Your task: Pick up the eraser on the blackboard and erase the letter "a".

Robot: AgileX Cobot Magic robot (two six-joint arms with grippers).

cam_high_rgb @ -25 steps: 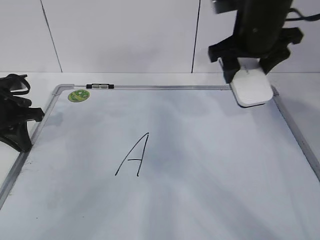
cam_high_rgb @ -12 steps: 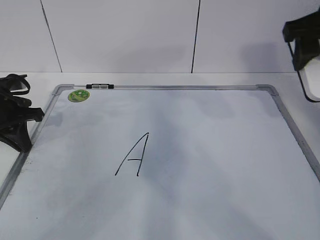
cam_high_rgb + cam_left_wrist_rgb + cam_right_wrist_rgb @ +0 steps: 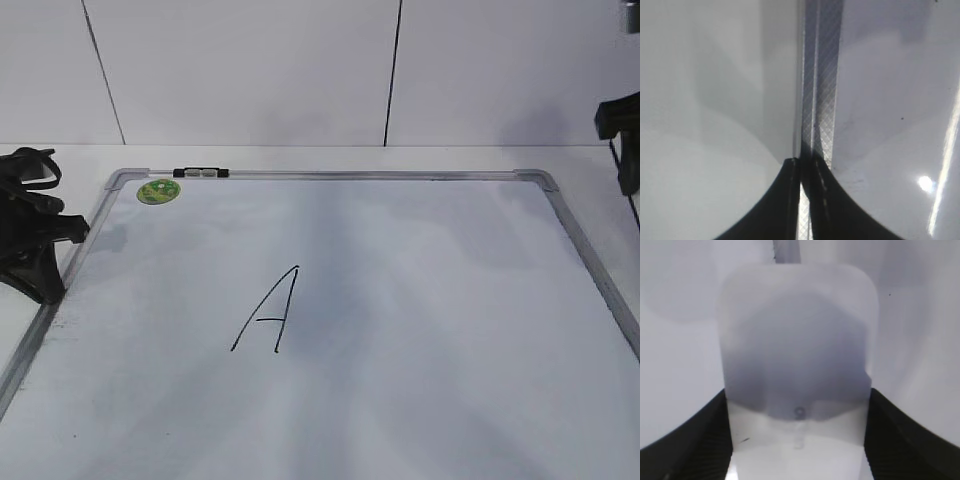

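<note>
At 3 o'clock of the exterior view, right gripper clamps the eraser: one smooth white rounded-rectangular block. Blackboard: glossy white, silver frame, one capital "A", one round green sticker. Left gripper pinched closed, empty, over the textured frame.

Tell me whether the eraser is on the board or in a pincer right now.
In a pincer. The right wrist view shows the eraser clamped between the right pincer's black fingers; the blackboard carries the capital A and a round green sticker.

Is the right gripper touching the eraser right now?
Touching. The right wrist view shows the eraser filling the span of the right gripper, both black fingers pressed against its sides.
</note>
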